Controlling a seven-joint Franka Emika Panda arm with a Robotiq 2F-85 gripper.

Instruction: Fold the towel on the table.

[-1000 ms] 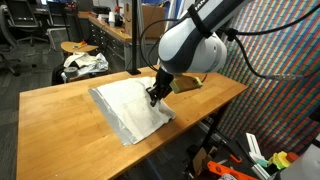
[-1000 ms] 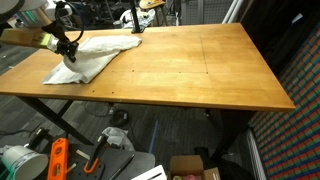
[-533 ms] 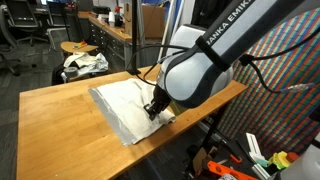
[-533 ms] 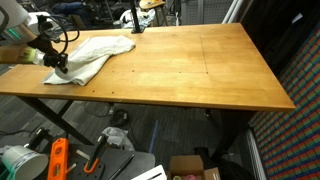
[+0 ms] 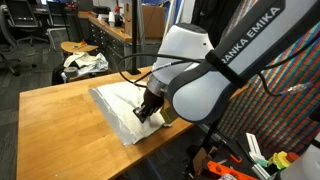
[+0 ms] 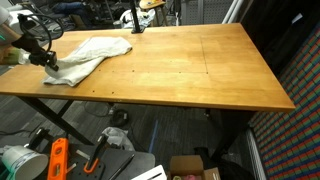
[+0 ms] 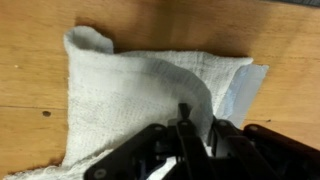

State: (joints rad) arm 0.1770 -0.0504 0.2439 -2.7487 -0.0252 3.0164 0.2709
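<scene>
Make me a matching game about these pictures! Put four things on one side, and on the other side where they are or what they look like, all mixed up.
Things:
1. towel
2. table
3. gripper
4. cardboard box

Clues:
A. on the floor
B. black, pinching cloth
C. light brown wood
D. white and rumpled

Pairs: 1-D, 2-C, 3-B, 4-A.
</scene>
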